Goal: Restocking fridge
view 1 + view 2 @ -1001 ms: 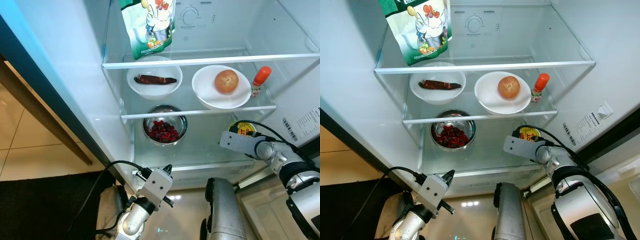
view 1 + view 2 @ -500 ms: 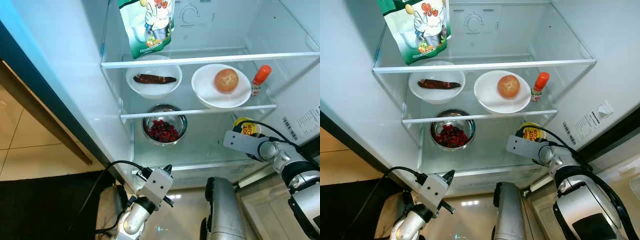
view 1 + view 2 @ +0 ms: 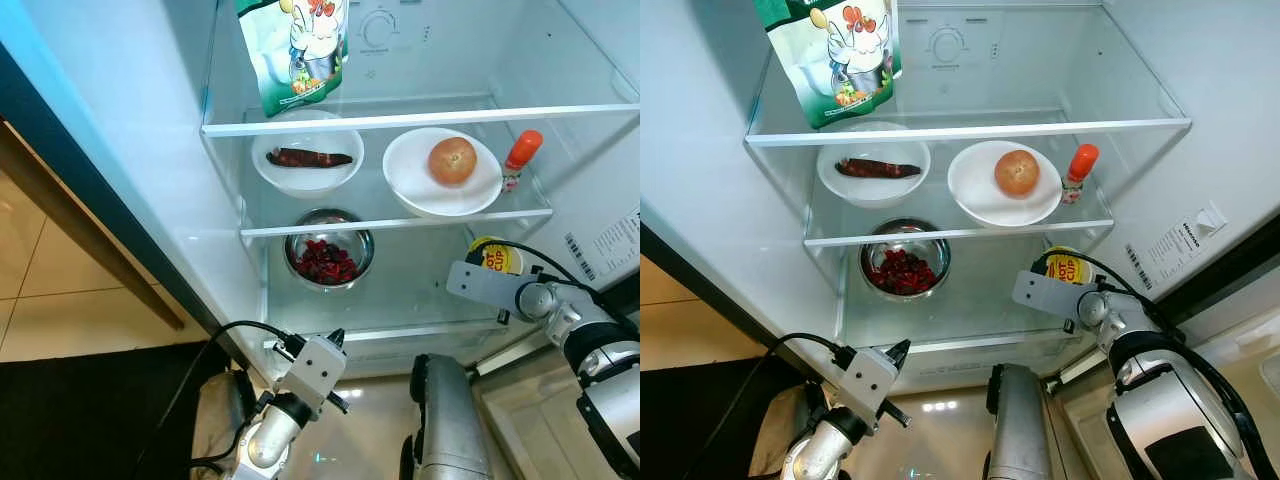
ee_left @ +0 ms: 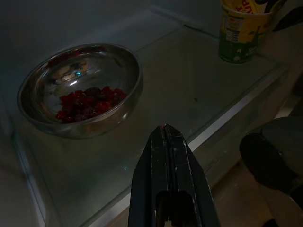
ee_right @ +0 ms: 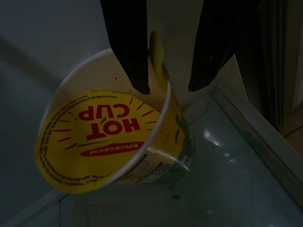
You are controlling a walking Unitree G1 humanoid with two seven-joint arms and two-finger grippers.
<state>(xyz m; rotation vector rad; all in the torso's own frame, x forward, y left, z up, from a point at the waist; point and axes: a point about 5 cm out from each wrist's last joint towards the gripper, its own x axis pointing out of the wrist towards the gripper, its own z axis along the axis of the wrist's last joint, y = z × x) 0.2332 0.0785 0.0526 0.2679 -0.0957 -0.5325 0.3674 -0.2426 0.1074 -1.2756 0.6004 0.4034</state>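
Observation:
A yellow Hot Cup noodle cup (image 3: 491, 257) stands on the fridge's lowest glass shelf (image 3: 410, 300), at its right rear. My right gripper (image 5: 168, 89) is open right at the cup (image 5: 109, 137), one black finger (image 5: 127, 45) over its lid edge and the other beside its wall. The right wrist (image 3: 482, 284) reaches into the fridge from the right. My left gripper (image 4: 166, 135) is shut and empty, held low in front of the shelf edge (image 3: 333, 342). It points at a steel bowl of red berries (image 4: 80, 97).
The middle shelf holds a white bowl with a dark sausage (image 3: 308, 160), a white plate with an onion (image 3: 452, 161) and a small red-capped bottle (image 3: 520, 157). A green pouch (image 3: 295, 50) stands on the top shelf. The berry bowl (image 3: 329, 256) sits at the lowest shelf's left.
My right arm and the noodle cup shifted a little to the right along the lowest shelf during the first half second, then stayed still. The left arm has not moved.

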